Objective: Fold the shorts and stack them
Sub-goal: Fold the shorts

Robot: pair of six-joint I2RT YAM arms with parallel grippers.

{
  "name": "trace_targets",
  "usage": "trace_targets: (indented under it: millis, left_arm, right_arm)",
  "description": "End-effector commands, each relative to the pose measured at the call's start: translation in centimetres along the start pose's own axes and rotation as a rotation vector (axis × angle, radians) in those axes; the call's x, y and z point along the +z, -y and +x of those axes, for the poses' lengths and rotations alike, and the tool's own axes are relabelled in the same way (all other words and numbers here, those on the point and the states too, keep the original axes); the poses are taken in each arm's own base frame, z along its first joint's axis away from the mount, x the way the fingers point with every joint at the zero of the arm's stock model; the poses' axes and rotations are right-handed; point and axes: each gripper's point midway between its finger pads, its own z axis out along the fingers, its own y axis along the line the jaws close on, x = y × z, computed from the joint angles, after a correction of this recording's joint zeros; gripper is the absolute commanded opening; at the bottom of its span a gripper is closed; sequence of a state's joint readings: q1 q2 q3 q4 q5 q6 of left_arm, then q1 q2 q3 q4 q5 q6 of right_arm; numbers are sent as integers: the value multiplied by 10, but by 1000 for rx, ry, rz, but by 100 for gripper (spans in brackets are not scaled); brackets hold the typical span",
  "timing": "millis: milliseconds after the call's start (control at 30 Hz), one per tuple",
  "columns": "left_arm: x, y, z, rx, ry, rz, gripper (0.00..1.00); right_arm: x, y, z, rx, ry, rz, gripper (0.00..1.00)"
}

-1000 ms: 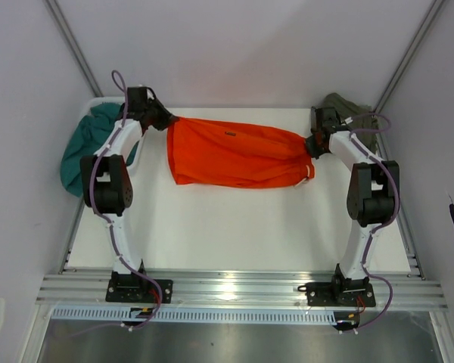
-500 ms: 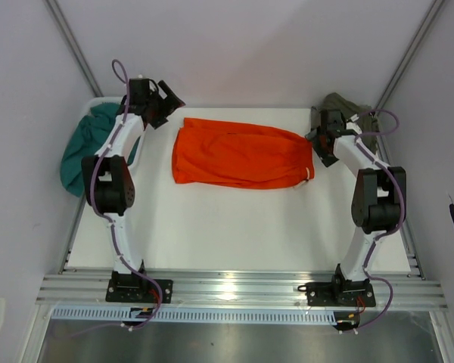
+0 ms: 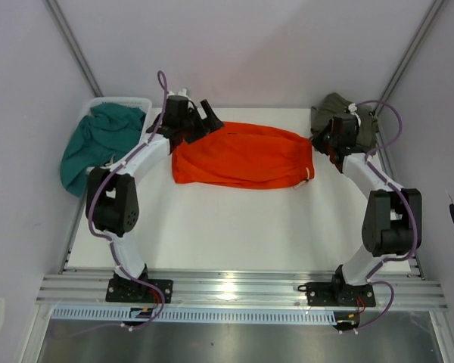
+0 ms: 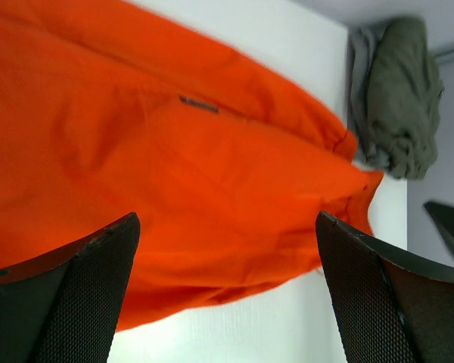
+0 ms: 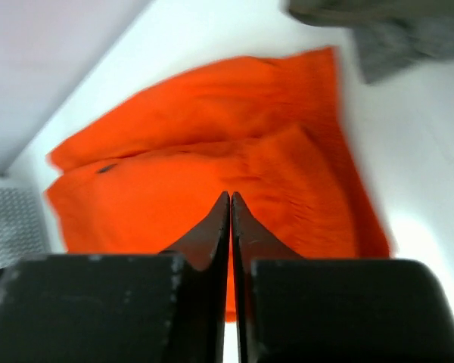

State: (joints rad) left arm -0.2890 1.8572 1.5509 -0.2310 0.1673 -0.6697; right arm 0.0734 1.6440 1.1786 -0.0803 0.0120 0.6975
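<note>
- Orange shorts (image 3: pixel 242 155) lie flat on the desk (image 3: pixel 234 234), toward the far edge and about midway between the left and right edges, long side running left to right.
- The shorts look folded over; layered edges show in both wrist views.
- Waistband end points to the desk's right edge, with a white drawstring (image 3: pixel 309 175) poking out at its near corner.
- Small dark tag (image 4: pixel 199 104) sits on the top layer near the far side.
- Left tool (image 4: pixel 225 219) is spread wide with nothing between its fingers (image 4: pixel 76 295). It is over the far left corner of the shorts; I cannot tell whether it touches the fabric.
- Right tool (image 5: pixel 230 198) has its fingers pressed together and grips nothing. It is at the right end of the shorts, pointing along them toward the left.
- Olive garment (image 3: pixel 346 113) is bunched at the desk's far right corner, just beside the right tool and apart from the orange shorts.
- Teal garment (image 3: pixel 98 140) is heaped at the far left corner, spilling off the desk's left edge out of a white basket (image 3: pixel 121 100).
- The near half of the desk carries only the two arms reaching across it.
</note>
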Motion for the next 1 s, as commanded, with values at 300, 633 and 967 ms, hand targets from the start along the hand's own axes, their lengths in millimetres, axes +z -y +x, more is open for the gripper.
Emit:
trace_targets:
  millis: [300, 633, 967]
  left_arm:
    - [17, 18, 22, 57, -19, 176, 99]
    - [44, 3, 41, 52, -64, 172, 99]
    - [49, -8, 48, 52, -74, 139, 99]
  right_arm:
    - [60, -49, 27, 83, -164, -398, 0]
    - [136, 34, 48, 302, -230, -203, 0]
    - [144, 53, 68, 309, -283, -104, 0]
